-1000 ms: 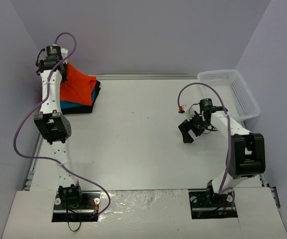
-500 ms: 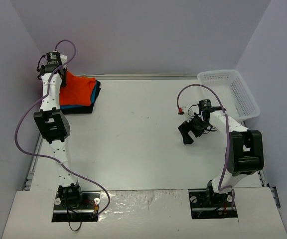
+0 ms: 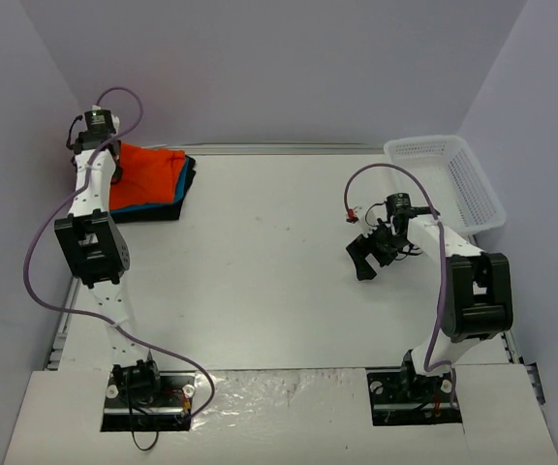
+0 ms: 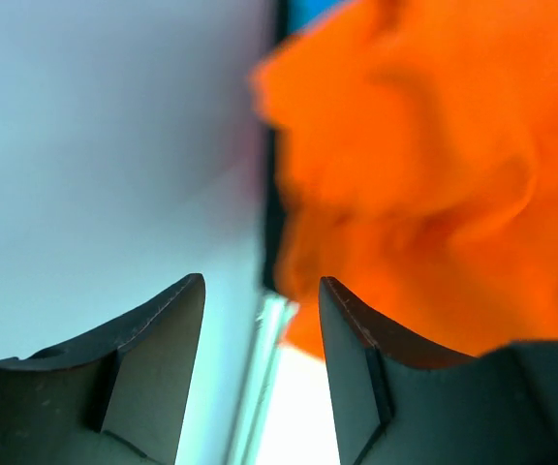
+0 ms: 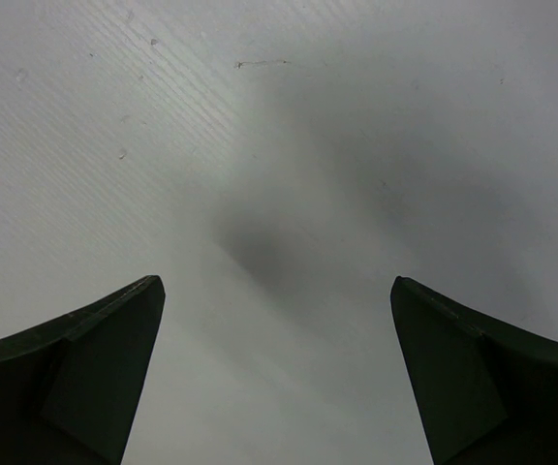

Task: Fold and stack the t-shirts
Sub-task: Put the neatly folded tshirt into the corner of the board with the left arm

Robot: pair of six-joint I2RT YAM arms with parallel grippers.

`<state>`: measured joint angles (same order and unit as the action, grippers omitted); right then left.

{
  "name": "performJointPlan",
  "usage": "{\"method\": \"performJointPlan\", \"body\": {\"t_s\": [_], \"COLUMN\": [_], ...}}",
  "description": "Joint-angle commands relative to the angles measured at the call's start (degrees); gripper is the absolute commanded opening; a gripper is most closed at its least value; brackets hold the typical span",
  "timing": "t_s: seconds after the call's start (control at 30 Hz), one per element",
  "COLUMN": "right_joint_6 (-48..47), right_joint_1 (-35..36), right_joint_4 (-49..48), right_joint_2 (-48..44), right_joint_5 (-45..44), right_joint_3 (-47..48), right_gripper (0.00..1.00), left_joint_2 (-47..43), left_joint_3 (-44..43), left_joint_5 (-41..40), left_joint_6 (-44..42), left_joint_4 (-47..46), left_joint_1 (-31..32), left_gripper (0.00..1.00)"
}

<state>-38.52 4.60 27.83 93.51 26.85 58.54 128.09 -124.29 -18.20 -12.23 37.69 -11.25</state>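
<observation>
Now that the left fingers (image 4: 153, 358) have let go, the orange-red shirt (image 3: 148, 172) lies flat on the pile at about ten o'clock on the surface (image 3: 279, 281). A second ago it was still drawn up into a peak under that arm. The peak sank half a second ago and is gone now, and the left arm has swung off toward the nine o'clock side of the pile.

In the left wrist view those fingers stand parted to a middling gap with nothing between them. The orange-red cloth (image 4: 424, 174) fills the view from twelve to four o'clock, blurred and somewhat rumpled. Whether it brushes the nearer finger cannot be told.

From above, the turquoise shirt (image 3: 139, 205) shows as a strip along the pile's six o'clock edge. The black shirt (image 3: 188, 180) peeks out at its three o'clock edge, under the others.

The right fingers (image 3: 363, 257) have not stirred over the last second. They hang spread wide and hold nothing, over bare surface to the three o'clock side of centre, well apart from the pile. The white mesh basket (image 3: 473, 189) sits at two o'clock.

This looks like the release that puts the third shirt on the stack, so the task seems at or near its end. What remains is probably drawing the left arm clear without snagging the loose top layer.
</observation>
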Motion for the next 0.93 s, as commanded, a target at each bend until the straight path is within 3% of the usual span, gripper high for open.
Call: {"method": "performJointPlan", "body": {"t_s": [0.0, 0.13, 0.2, 0.3, 0.33, 0.43, 0.47, 0.63, 0.9], "right_joint_6": [0.9, 1.7, 2.2, 4.2, 5.0, 9.6, 10.9, 18.3, 23.6], "right_joint_1": [0.4, 0.7, 0.9, 1.3, 1.5, 2.6, 3.0, 3.4, 1.9], "right_joint_4": [1.8, 1.8, 1.6, 1.8, 1.9, 2.0, 1.9, 0.0, -3.8], "right_joint_2": [-3.0, -4.9, -7.1, -9.6, -10.8, -14.0, -15.2, -25.1, -37.0], "right_joint_5": [1.3, 0.0, 0.7, 2.0, 1.1, -5.6, -7.8, -12.8, -20.8], "right_joint_3": [0.8, 2.6, 4.3, 7.6, 8.4, 11.2, 11.8, 12.1, 5.6], "right_gripper": [1.00, 1.00, 1.00, 1.00, 1.00, 1.00, 1.00, 1.00, 1.00], "left_joint_2": [-12.3, -23.8, -32.1, -45.3, -48.5, -60.0, -62.0, -69.7, -77.5], "left_joint_3": [-0.3, 6.7, 10.8, 25.7, 34.6, 46.5, 52.2, 64.6, 68.8], "left_joint_5": [-3.8, 0.5, 8.0, 23.3, 28.3, 37.8, 39.0, 39.4, 43.0], "left_joint_6": [-0.8, 1.2, 4.7, 8.4, 9.9, 9.5, 8.1, 6.3, 5.0], "left_joint_4": [-2.8, -1.9, 0.4, -1.0, -4.3, -8.8, -8.8, -8.2, -9.1], "left_joint_1": [-1.5, -2.8, -3.1, -2.6, -2.4, -1.9, -1.6, 0.8, 0.1], "left_gripper": [0.49, 0.50, 0.49, 0.50, 0.51, 0.57, 0.58, 0.59, 0.64]}}
